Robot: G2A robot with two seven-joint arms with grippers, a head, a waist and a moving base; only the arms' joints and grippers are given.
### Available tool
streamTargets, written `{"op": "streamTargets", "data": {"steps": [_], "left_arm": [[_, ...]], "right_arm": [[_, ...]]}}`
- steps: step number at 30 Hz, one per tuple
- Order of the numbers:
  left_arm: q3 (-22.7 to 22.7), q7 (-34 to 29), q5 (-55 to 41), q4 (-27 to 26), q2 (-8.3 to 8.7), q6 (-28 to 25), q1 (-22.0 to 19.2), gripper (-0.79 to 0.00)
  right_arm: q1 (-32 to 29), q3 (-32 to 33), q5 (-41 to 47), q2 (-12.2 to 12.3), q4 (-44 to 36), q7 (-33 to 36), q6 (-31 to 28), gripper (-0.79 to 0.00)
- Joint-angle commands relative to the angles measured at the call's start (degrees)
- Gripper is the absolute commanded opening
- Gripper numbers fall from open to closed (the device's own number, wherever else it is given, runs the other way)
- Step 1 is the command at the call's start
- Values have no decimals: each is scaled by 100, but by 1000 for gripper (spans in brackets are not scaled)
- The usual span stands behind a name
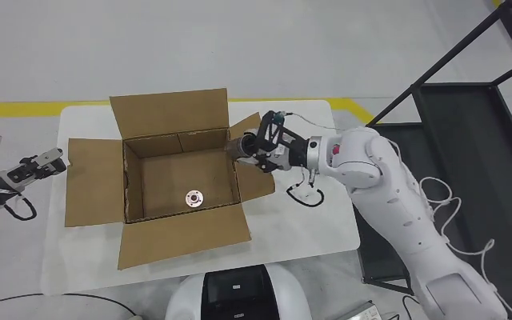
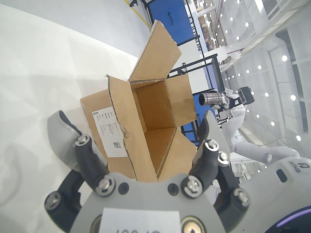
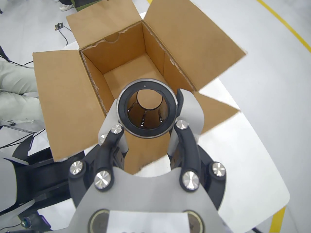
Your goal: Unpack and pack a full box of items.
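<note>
The right hand [image 3: 148, 107] pinches a metal tube [image 1: 237, 149] over the right edge of the box [image 1: 168, 114]. Inside lies one small ring [image 1: 194, 198]. The left hand [image 2: 133, 122] hangs spread, well apart.

The right arm [image 1: 376, 172] stretches across horizontally, the right gripper [image 3: 147, 104] with fingers clamped on a metal cylinder [image 3: 122, 112]; the left gripper [image 1: 56, 161] sits far out, fingers spread apart.

Bright, even light from ceiling lamps [image 2: 284, 58] casts faint shadows on the table [image 2: 36, 56]; wrist views curve at edges.
</note>
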Motion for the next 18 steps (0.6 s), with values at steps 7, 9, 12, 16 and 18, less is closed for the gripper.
{"op": "streamTargets", "data": {"steps": [7, 9, 12, 16, 18], "left_arm": [[0, 0, 0, 0, 0, 0, 0, 0], [0, 0, 0, 0, 0, 0, 0, 0], [0, 0, 0, 0, 0, 0, 0, 0], [0, 0, 0, 0, 0, 0, 0, 0], [0, 0, 0, 0, 0, 0, 0, 0]], "right_arm": [[1005, -1806, -438, -469, 966, -298, 99, -785], [1115, -2085, -582, -571, 1161, -371, 176, -785], [1254, -2468, -836, -718, 1485, -431, 258, -785], [1452, -2887, -1181, -915, 1897, -459, 369, -785], [1538, -3051, -1271, -1012, 2117, -471, 404, -785]]}}
